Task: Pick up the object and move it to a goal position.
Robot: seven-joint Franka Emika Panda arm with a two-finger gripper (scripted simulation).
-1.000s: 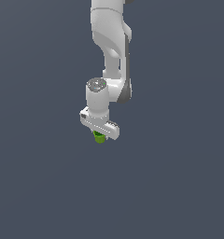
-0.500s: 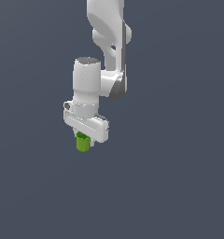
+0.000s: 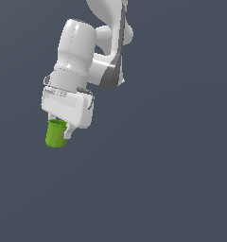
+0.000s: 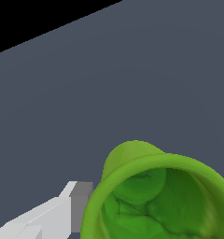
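One green cup in my one white gripper, in the left part of the exterior frame.

My white two-finger gripper is closed on the single small bright green cup-shaped cylinder, which hangs under my white arm, above the plain dark grey floor. In the wrist view I see one grey-tipped finger touching the cup's rim and its darker hollow inside; the second finger is hidden.
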